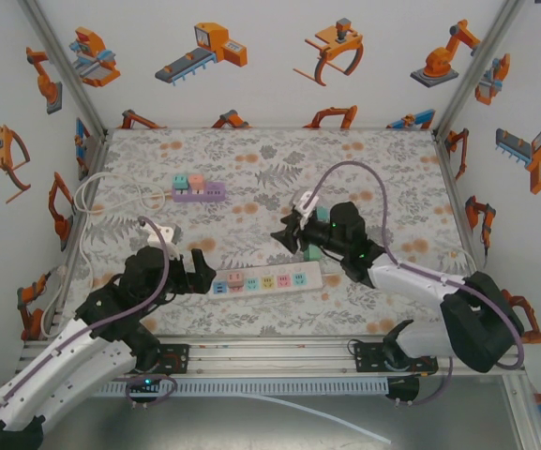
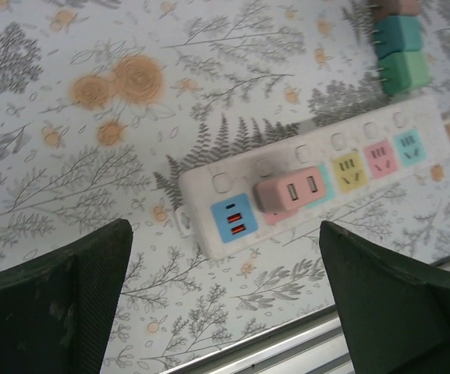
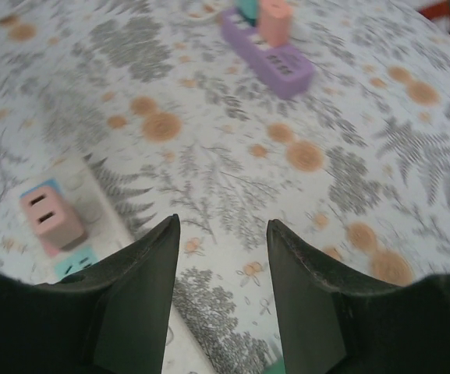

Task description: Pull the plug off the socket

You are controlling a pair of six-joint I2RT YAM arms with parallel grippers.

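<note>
Two power strips lie on the floral-patterned tablecloth (image 1: pixel 364 169): a long white plastic strip (image 1: pixel 315 273) with pastel-coloured sockets close to the arms, and a short purple strip (image 1: pixel 209 194) well apart from it at the far left, carrying small pink and teal cubes. The pink cube-shaped plug (image 2: pixel 291 189), with two slots in its top face, is seated in the white strip, just beside the blue USB panel (image 2: pixel 232 220) at the end nearest the left arm. The left gripper (image 1: pixel 190 270) hangs over that end with its jaws spread wide and nothing between them; in its wrist view the plug sits in the gap between the two dark fingers (image 2: pixel 61 304), touching neither. The right gripper (image 1: pixel 292 234) is over the cloth on the far side of the strip's middle, its jaws only partly apart and gripping nothing, with bare cloth showing through the narrow gap. A teal cube plug (image 2: pixel 398 35) and a green cube plug (image 2: pixel 405 70) lie on their sides just beside the strip's far edge, metal prongs showing.
</note>
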